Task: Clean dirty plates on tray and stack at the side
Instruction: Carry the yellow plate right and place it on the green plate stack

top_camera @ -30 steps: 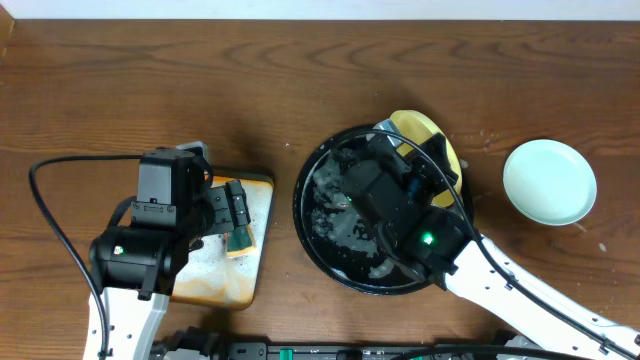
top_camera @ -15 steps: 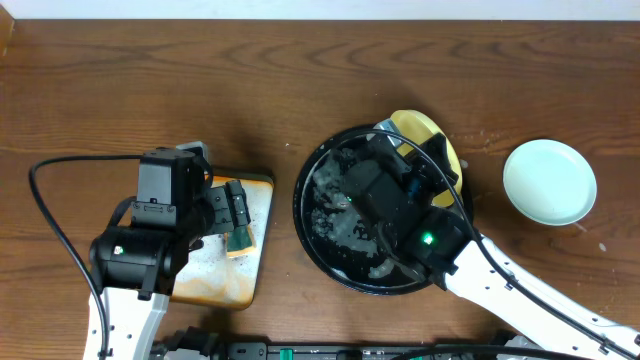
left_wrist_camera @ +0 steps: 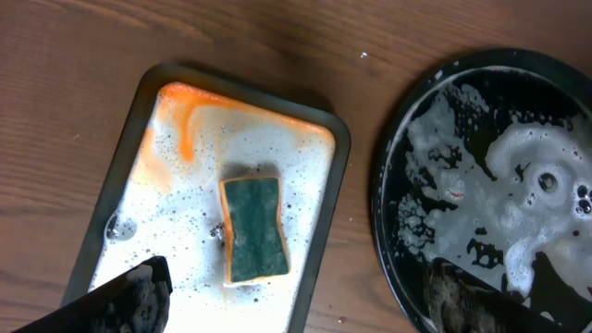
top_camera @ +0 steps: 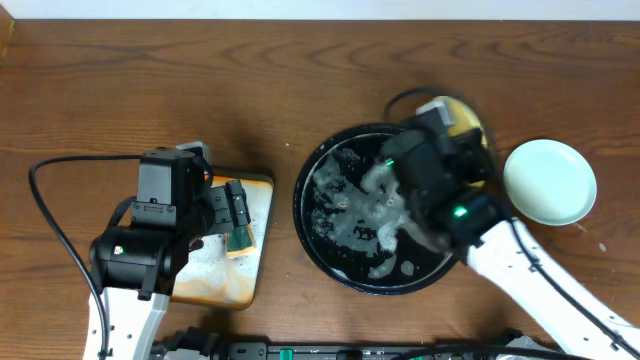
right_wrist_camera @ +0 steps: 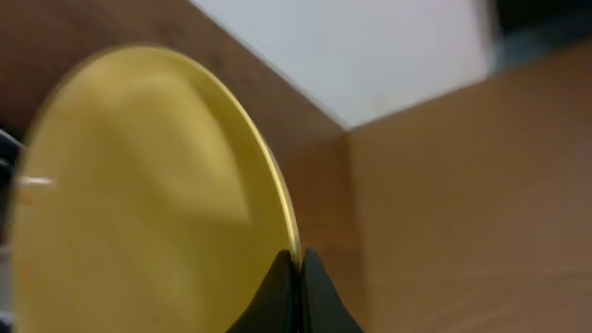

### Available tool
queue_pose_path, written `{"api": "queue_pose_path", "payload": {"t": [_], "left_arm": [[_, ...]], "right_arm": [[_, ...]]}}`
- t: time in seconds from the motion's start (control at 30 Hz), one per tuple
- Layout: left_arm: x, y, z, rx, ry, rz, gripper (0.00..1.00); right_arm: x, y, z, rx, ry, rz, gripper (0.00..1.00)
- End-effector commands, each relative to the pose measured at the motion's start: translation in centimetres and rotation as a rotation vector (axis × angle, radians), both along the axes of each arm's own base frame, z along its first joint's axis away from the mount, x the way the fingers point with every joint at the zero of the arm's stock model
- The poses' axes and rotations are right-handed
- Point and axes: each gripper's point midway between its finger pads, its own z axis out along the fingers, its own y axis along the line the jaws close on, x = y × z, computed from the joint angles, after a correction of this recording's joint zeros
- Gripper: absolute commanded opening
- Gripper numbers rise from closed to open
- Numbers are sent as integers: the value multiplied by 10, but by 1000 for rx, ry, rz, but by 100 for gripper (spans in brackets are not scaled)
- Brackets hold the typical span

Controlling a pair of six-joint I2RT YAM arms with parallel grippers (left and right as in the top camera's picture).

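Right wrist view: pale yellow plate (right_wrist_camera: 139,185), rim pinched by right fingers (right_wrist_camera: 277,296), at foamy black tray's (top_camera: 302,205) upper-right edge. Blue-green plate (top_camera: 549,181) on surface (top_camera: 150,80), right. Soapy metal tray (left_wrist_camera: 335,166) holds sponge (left_wrist_camera: 252,228); left fingers (left_wrist_camera: 139,291) spread.

Overhead's evenly lit from above and sharp on the left, soft shadows on the worktop (top_camera: 150,80), but the right arm (top_camera: 535,275) is motion-smeared. Left wrist view's crisp, suds (left_wrist_camera: 546,157) glaring white in the tray (left_wrist_camera: 379,222). Right wrist view's all blur, yellow plate (right_wrist_camera: 139,185) mushy.
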Motion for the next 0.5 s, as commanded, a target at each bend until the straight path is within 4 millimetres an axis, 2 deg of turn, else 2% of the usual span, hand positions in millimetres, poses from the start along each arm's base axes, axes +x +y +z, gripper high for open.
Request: {"api": "queue_pose_path", "payload": {"t": [0.0,0.1,0.23,0.47], "left_arm": [[2,4,7,17,-19,11,88],[2,4,7,17,-19,11,88],[2,4,7,18,-19,11,88],[2,4,7,17,-20,11,88]], "right_arm": [[2,-10,-11,327,-22,-40,1],[5,-30,-19,428,7,-72,1],[4,-75,-20,523,-18,-192,1],[-9,-163,-44,775,-45,-434,1]]}}
